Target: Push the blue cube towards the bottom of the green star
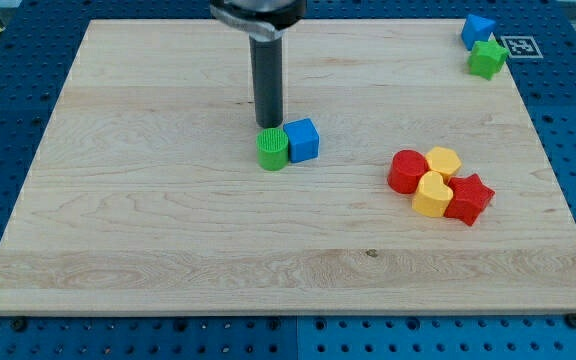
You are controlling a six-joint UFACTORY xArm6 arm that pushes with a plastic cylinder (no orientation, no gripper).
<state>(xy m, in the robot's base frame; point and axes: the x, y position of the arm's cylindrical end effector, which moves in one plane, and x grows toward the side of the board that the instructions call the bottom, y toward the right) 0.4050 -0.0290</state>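
Note:
The blue cube (pixel 302 139) sits near the board's middle, touching a green cylinder (pixel 273 149) on its left. My tip (pixel 269 125) stands just above the green cylinder and up-left of the blue cube, close to both. The green star (pixel 486 58) lies at the view's top right corner of the board, with a second blue block (pixel 479 29) touching it from above.
A cluster at the right holds a red cylinder (pixel 406 171), a yellow hexagon (pixel 444 161), a yellow heart (pixel 430 194) and a red star (pixel 469 198). The wooden board (pixel 168 240) ends near the green star. A marker tag (pixel 518 45) lies beyond the corner.

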